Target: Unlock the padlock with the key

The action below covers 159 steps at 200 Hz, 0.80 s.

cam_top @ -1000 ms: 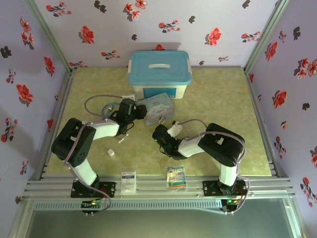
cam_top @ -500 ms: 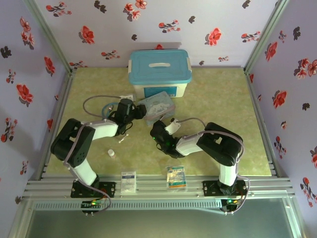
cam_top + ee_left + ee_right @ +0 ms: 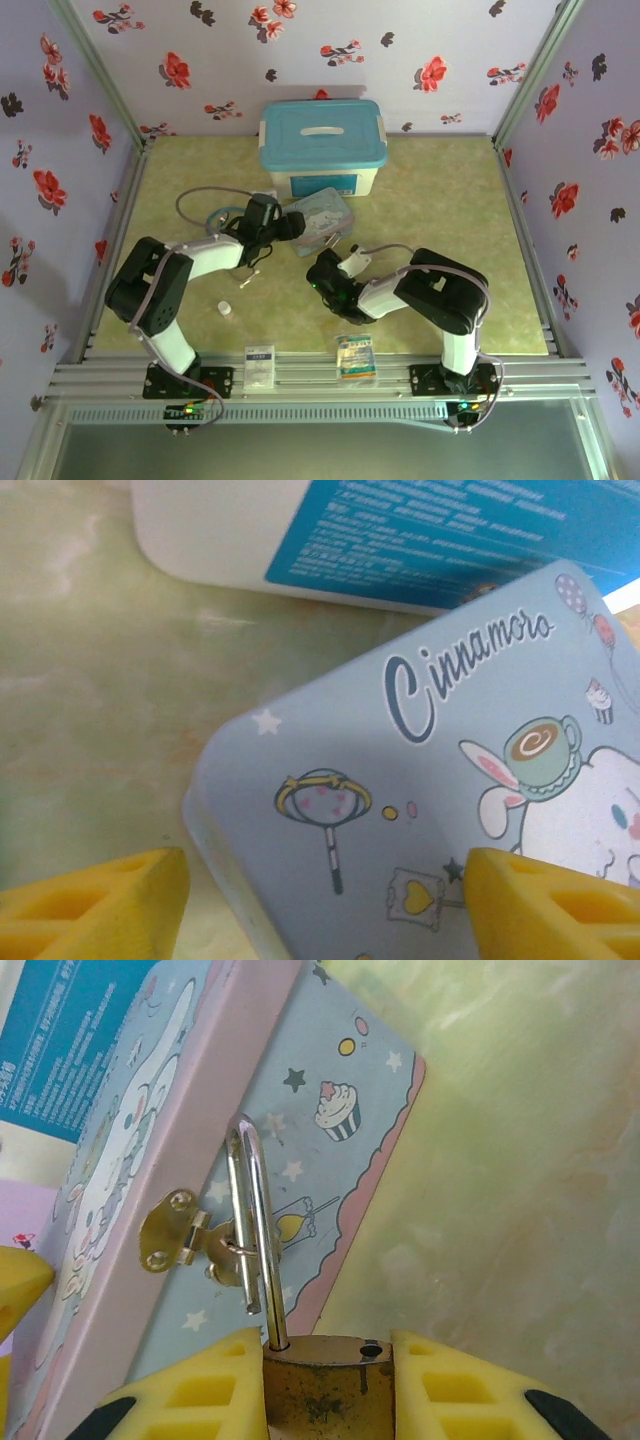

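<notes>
right gripper eased back slightly, clamped on tiny brass-yellow padlock; thin steel shackle tip free, likely unlocked. left gripper jaws apart.

Tight at the tin, open table toward three o'clock.

My left pincer has its yellow fingers spread, and the corner of the cartoon tin fills most of the gap between them. The white storage box walls off twelve o'clock, with a strip of bare table before it. My right pincer grips the padlock, whose shackle hooks the tin's hasp, so the tin bars nine to twelve o'clock there, while one to four o'clock is bare table. From above, stethoscope tubing lies at the tin's nine o'clock.
</notes>
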Motion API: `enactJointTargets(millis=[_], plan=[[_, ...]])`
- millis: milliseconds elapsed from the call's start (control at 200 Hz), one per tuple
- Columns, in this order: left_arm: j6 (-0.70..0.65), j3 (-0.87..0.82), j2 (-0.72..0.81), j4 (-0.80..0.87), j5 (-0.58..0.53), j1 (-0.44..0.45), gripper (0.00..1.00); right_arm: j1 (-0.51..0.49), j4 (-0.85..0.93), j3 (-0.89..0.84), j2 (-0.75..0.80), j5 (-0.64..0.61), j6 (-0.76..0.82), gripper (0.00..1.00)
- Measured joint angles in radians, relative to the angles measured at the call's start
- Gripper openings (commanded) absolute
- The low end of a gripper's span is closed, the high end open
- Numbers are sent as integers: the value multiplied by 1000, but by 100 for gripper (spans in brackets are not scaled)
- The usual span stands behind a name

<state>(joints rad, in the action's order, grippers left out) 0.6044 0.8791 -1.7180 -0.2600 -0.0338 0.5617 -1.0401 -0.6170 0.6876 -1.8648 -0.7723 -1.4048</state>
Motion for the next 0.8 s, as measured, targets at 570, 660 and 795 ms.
enactJointTargets(millis=[570, 660, 795], plan=[[23, -43, -61, -238, 5, -15, 40, 102, -179, -103, 66, 163, 199, 13], [21, -43, -61, -237, 5, -19, 41, 101, -40, -45, 79, 151, 225, 11], [18, -40, -59, -236, -3, -25, 41, 99, 108, 4, 126, 124, 215, 10]])
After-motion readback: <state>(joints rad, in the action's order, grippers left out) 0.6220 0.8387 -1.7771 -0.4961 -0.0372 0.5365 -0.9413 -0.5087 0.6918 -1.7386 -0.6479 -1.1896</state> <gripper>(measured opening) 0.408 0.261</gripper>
